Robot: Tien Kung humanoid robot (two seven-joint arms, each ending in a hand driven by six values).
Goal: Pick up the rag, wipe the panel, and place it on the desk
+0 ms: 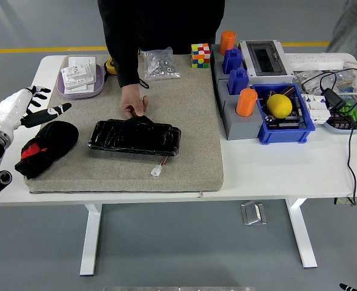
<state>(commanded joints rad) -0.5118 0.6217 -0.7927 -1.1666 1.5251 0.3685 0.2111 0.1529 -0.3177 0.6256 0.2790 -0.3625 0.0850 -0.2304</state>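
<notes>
A black rag (46, 146) with a red patch lies crumpled on the left end of the beige mat (190, 115). The glossy black panel (134, 137) lies flat mid-mat, with a small white connector (158, 170) on a wire at its front. My left hand (28, 107), white with black fingertips, hovers open just above and left of the rag, not touching it. A person's hand (134, 104) presses on the panel's far edge. My right hand is out of view but for a fingertip at the bottom right corner.
A purple dish (81, 79) with white cards sits back left, a bag of screws (160, 63) and a colour cube (200, 54) at the back. On the right stand a grey stand with orange cylinders (246, 102) and a blue bin (284, 115) holding a yellow ball, and cables (336, 97).
</notes>
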